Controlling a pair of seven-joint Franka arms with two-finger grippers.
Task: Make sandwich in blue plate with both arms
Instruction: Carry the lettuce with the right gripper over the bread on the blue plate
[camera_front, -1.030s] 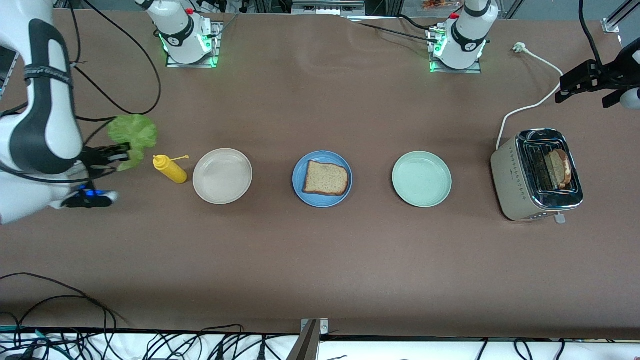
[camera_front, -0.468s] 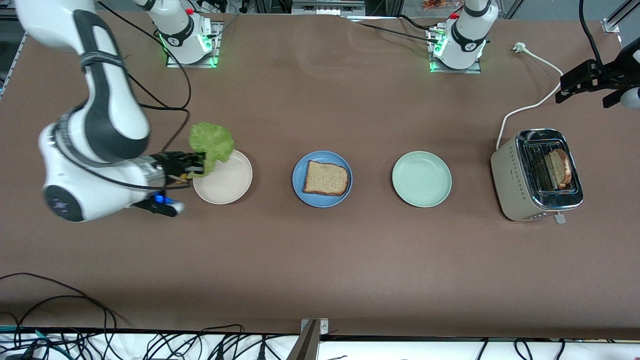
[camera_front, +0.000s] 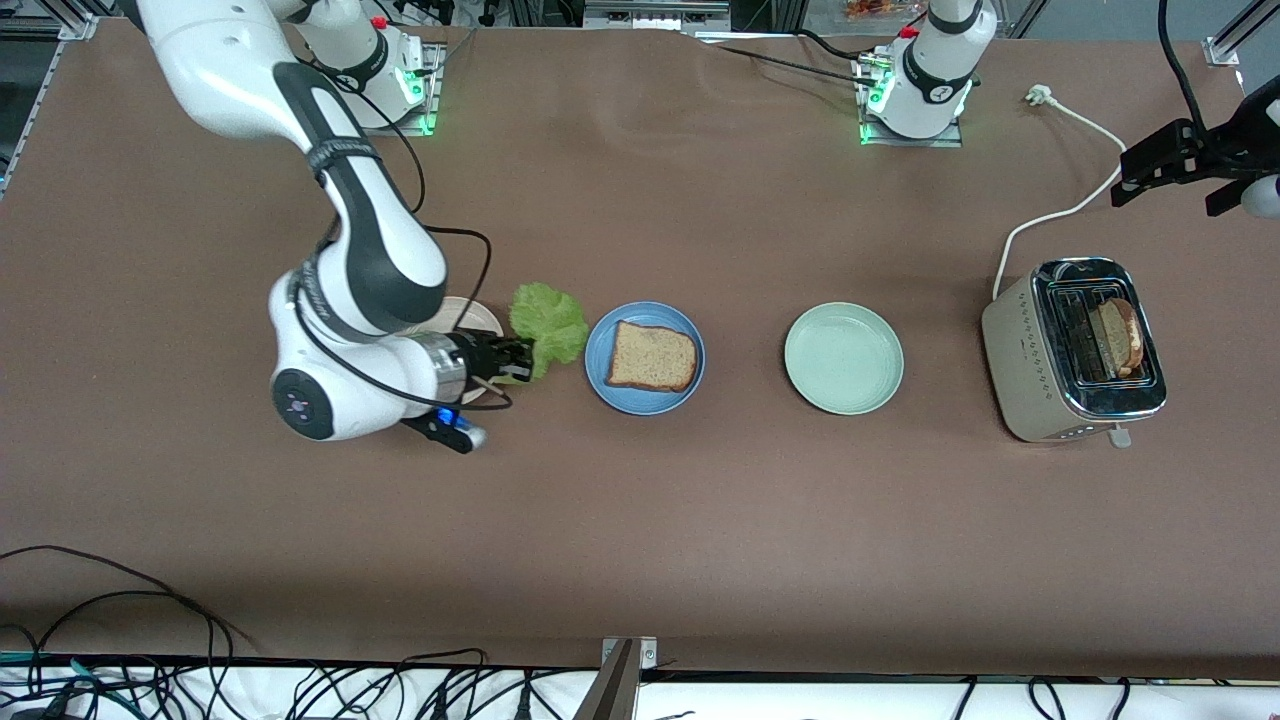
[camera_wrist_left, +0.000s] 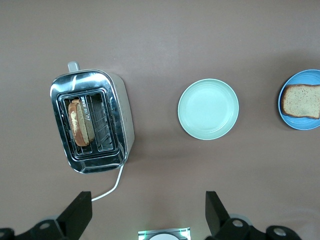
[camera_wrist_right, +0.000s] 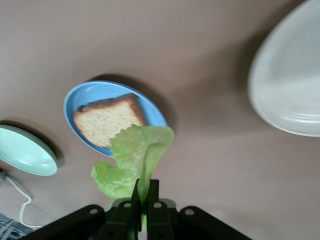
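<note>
The blue plate (camera_front: 598, 373) sits mid-table with one brown bread slice (camera_front: 651, 356) on it; both also show in the right wrist view, plate (camera_wrist_right: 82, 97) and slice (camera_wrist_right: 106, 121). My right gripper (camera_front: 520, 357) is shut on a ruffled green lettuce leaf (camera_front: 548, 322), held up between the beige-white plate (camera_front: 484, 322) and the blue plate. In the right wrist view the lettuce (camera_wrist_right: 132, 157) hangs from the shut gripper (camera_wrist_right: 145, 192). A second bread slice (camera_front: 1117, 335) stands in the toaster (camera_front: 1020, 345). My left gripper (camera_front: 1165, 165) is open and waits above the table past the toaster.
A pale green plate (camera_front: 843, 358) lies between the blue plate and the toaster. The toaster's white cord (camera_front: 1060, 215) runs toward the left arm's base. The right arm covers most of the beige-white plate; the yellow bottle is hidden.
My right arm has swung with the lettuce from beyond the yellow bottle, over the beige-white plate, to just beside the blue plate. The left arm has not moved.
</note>
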